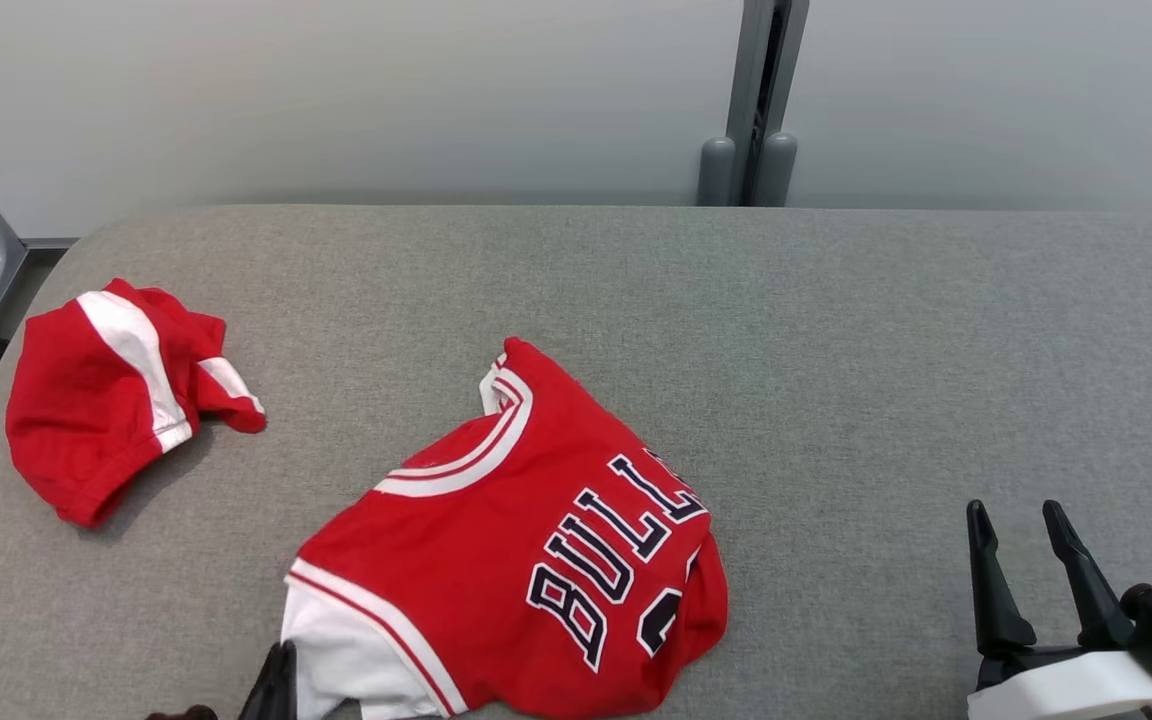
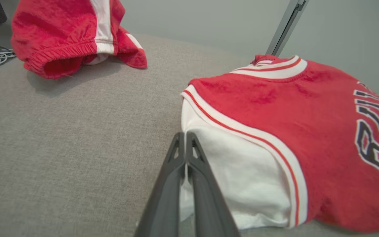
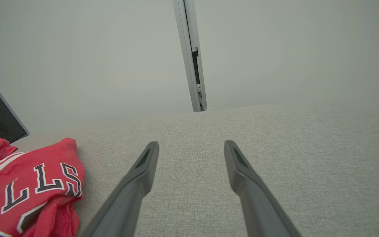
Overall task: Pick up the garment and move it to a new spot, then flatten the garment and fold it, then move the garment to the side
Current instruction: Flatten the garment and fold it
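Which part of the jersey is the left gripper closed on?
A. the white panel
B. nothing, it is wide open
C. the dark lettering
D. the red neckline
A: in the left wrist view the left gripper is shut at the edge of the white panel of the jersey, with white cloth showing between its fingers.

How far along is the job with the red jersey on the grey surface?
Nothing looks finished: the red Bulls jersey with white trim lies crumpled on the grey fabric surface. In hand: the left hand is shut, seemingly on its white edge; the right hand is open. Left: lifting, moving, flattening, folding, setting aside.
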You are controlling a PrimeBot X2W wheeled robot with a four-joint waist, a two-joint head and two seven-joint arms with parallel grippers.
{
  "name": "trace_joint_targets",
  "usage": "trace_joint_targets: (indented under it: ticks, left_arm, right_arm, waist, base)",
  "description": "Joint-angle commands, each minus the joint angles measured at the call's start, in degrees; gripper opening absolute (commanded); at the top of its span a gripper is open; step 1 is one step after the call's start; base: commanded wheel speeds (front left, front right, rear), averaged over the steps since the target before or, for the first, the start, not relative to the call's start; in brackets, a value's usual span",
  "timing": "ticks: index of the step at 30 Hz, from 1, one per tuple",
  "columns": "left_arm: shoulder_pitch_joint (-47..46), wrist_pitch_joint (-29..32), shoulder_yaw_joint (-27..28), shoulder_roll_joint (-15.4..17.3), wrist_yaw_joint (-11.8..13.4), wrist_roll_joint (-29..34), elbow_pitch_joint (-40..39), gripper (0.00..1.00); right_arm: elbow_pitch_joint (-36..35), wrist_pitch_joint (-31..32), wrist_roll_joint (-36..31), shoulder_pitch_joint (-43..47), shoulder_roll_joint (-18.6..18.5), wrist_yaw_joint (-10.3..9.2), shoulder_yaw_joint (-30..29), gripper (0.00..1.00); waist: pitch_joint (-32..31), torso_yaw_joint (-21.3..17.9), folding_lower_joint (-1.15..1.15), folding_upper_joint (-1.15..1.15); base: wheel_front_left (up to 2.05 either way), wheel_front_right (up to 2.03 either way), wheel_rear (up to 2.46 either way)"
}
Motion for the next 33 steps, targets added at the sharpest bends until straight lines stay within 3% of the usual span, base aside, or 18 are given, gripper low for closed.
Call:
trace_joint_targets:
  ticks: [1,6,15,20,26,33]
  left_arm:
    - [-0.02,-0.09,-0.01,-0.07,-0.3,0.45,1.5,0.0]
    - [-2.34,-0.1,1.06,-0.44,-1.4,0.35,4.66,0.0]
    - [-8.7,-0.1,2.08,-1.06,-2.34,2.94,-8.42,0.0]
    - [-17.23,-0.09,-2.06,-1.1,-2.92,5.13,-12.8,0.0]
    - [-27.59,1.18,-9.09,-1.14,-3.95,6.24,-12.76,0.0]
    - [-34.78,2.52,-23.36,-1.13,-4.01,1.68,-7.45,0.0]
  right_arm:
    - [0.3,-0.3,-0.02,0.23,-0.41,0.11,0.01,1.0]
    - [0.47,-0.3,0.06,0.01,-0.77,0.12,-0.16,1.0]
    - [0.65,-0.3,-0.18,-0.16,-0.58,0.12,0.07,1.0]
    - [0.95,-0.3,-0.12,-0.37,-0.48,0.12,0.09,1.0]
    - [1.17,-0.31,0.1,-0.84,-0.33,0.12,-0.08,1.0]
    - [1.13,-0.3,0.17,-1.77,-0.35,0.12,-0.62,1.0]
  waist:
    - [-0.04,-0.35,0.0,0.0]
    - [-0.34,-0.82,0.0,0.0]
    - [-1.3,-2.78,0.0,0.0]
    - [-1.52,-5.56,0.0,0.0]
    - [-1.18,-10.04,0.0,0.0]
    - [0.72,-14.62,0.0,0.0]
  base:
    - [0.0,0.0,0.0]
    - [0.0,0.0,0.0]
    - [0.0,0.0,0.0]
    - [0.0,0.0,0.0]
    - [0.0,0.0,0.0]
    - [0.0,0.0,0.0]
